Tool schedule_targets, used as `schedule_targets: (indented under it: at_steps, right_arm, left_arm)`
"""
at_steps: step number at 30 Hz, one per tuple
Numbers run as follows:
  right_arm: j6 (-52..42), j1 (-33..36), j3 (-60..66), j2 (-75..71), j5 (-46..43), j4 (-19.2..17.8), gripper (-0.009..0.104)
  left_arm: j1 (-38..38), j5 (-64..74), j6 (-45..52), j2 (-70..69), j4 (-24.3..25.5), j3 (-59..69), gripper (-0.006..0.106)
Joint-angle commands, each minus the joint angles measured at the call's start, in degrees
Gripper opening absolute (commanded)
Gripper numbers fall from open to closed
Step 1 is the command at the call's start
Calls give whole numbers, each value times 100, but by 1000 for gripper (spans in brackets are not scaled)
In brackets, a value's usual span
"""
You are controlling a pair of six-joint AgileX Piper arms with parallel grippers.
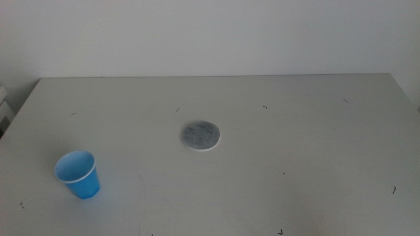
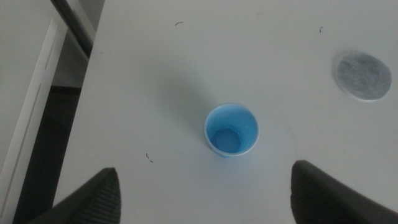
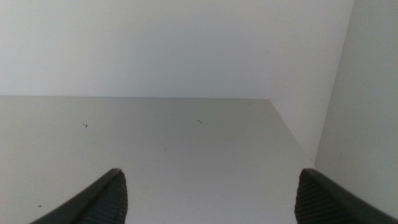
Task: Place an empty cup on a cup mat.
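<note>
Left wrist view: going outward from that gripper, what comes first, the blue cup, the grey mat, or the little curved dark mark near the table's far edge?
Seen from the left gripper, jaws wide apart:
1. The cup, upright and empty, just ahead between the jaws.
2. The cup mat, farther out, off toward one side.
3. The curved dark mark, farthest, near the far table edge.

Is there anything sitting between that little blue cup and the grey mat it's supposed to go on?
Nothing visible. In the middle view only bare table lies between the cup and the cup mat. The left gripper, jaws open, looks down on the cup with nothing between.
</note>
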Motion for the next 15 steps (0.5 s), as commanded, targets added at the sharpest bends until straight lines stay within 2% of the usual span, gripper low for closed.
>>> schedule_targets:
  at_steps: [1, 8, 15]
  right_arm:
    - [-49, 11, -66, -110, -444, -52, 94]
    - [-49, 11, -66, -110, -444, -52, 94]
    - [-49, 11, -66, -110, -444, -52, 94]
  left_arm:
    - [-16, -1, 58, 329, -33, -420, 105]
    - [-16, 429, 124, 1442, -139, -966, 105]
    - [-16, 834, 228, 2288, -378, -984, 105]
